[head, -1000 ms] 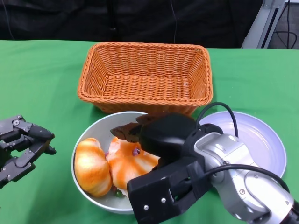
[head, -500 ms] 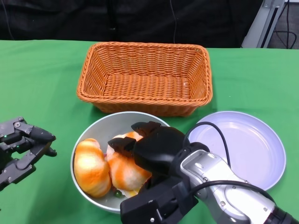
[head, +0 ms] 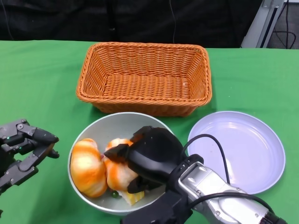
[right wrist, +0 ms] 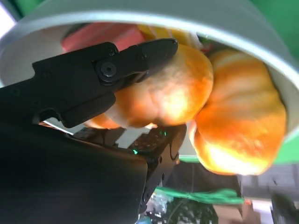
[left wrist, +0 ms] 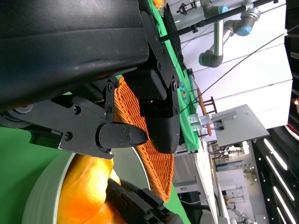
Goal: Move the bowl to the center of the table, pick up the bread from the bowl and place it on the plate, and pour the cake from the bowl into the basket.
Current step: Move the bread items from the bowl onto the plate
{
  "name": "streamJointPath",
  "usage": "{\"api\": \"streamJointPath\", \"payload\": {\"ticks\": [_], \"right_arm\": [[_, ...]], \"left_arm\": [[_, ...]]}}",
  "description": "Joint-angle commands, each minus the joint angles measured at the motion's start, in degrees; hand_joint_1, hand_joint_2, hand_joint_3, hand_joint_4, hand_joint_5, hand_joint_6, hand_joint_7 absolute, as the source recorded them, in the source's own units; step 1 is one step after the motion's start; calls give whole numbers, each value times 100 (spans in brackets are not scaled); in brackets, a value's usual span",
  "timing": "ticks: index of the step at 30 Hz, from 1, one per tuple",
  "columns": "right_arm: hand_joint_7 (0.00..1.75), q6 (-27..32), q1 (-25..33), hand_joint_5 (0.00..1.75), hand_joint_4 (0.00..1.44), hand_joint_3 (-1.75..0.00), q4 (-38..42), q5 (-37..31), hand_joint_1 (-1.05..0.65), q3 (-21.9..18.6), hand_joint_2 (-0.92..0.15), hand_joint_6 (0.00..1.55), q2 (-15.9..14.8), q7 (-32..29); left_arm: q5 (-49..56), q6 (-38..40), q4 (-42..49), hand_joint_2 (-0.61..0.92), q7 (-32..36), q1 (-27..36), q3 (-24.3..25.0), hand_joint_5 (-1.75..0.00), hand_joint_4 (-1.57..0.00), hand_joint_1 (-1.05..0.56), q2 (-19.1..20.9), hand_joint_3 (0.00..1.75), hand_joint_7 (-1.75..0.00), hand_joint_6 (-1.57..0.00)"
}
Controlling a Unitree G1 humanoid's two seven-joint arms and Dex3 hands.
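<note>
Green table (head: pixel 42 84): right hand (head: pixel 149 158) closing on bread (head: pixel 119 170) in bowl (head: pixel 107 126), grip unconfirmed; slip risk. Left hand (head: pixel 21 149) apart, nine o'clock.

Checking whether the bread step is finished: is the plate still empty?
Empty. The plate shows only bare surface in the head view; both orange pieces are in the bowl, one under the right hand.

The bowl (head: pixel 93 127) sits before the basket (head: pixel 145 77), left of the plate (head: pixel 243 149), holding bread (head: pixel 86 168).

Green table (head: pixel 42 84) with basket (head: pixel 145 77), bowl (head: pixel 110 126), plate (head: pixel 243 144).
</note>
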Motion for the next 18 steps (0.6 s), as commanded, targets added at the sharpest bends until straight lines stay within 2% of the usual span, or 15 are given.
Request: {"api": "streamJointPath", "payload": {"ticks": [1, 5, 9, 13, 16, 17, 18], "right_arm": [[1, -134, 15, 91, 85, 0, -24, 237, -35, -200, -91, 108, 14, -94], [2, -341, 4, 102, 82, -1, -169, 502, -37, -448, -91, 112, -7, -231], [4, -574, -12, 132, 72, -6, -214, 600, -31, -628, -92, 116, -13, -518], [8, -856, -20, 149, 67, -10, -319, 749, -31, -877, -92, 117, -71, -780], [9, -921, -14, 152, 65, -12, -322, 748, -31, -933, -92, 117, -73, -805], [9, -911, 48, 153, 65, -12, -512, 893, -32, -1081, -92, 117, -67, -743], [8, -894, 111, 139, 71, -7, -713, 1045, -30, -1219, -92, 115, -70, -654]], "left_arm": [[78, -66, 17, 92, 79, 12, 6, -130, -77, -12, 43, 34, -78, -94], [131, -135, 67, 92, 93, -6, 10, -130, -77, -13, 50, 32, -78, -94], [104, -204, 109, 92, 61, -24, 5, -129, -78, -14, 49, 31, -77, -94], [132, -177, 80, 92, 111, -1, 3, -129, -78, -14, 56, 31, -77, -94], [142, -183, 78, 92, 120, 1, 4, -129, -78, -14, 55, 31, -78, -94], [139, -171, 74, 92, 121, 2, 6, -129, -78, -14, 58, 32, -78, -94], [126, -165, 86, 92, 109, -1, 10, -129, -78, -14, 65, 32, -78, -94]]}}
